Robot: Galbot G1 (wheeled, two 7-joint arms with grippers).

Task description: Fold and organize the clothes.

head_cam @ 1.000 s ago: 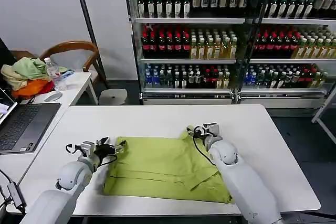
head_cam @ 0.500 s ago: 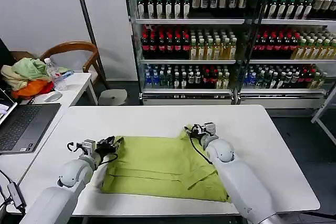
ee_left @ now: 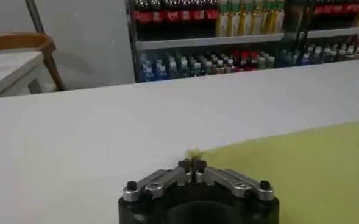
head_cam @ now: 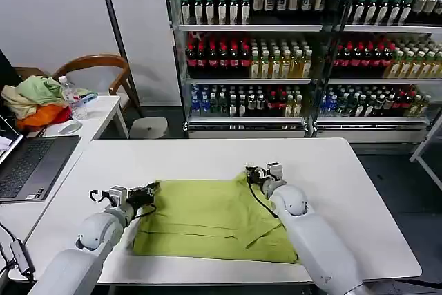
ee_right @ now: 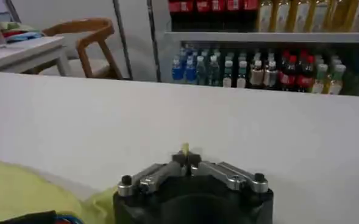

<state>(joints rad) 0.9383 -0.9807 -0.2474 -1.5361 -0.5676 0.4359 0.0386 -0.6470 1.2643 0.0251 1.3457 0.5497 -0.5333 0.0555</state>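
Both pincers, left (head_cam: 153,188) and right (head_cam: 248,173), stay clamped on the T-shirt (head_cam: 210,219), dragged slightly farther back.

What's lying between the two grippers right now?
In the head view, the far edge of the T-shirt spans the stretch, lying flat on the table. The left gripper and right gripper each pinch a far corner.

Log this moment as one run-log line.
left hand: shut on T-shirt far-left corner | right hand: shut on far-right corner | T-shirt: flat on white table
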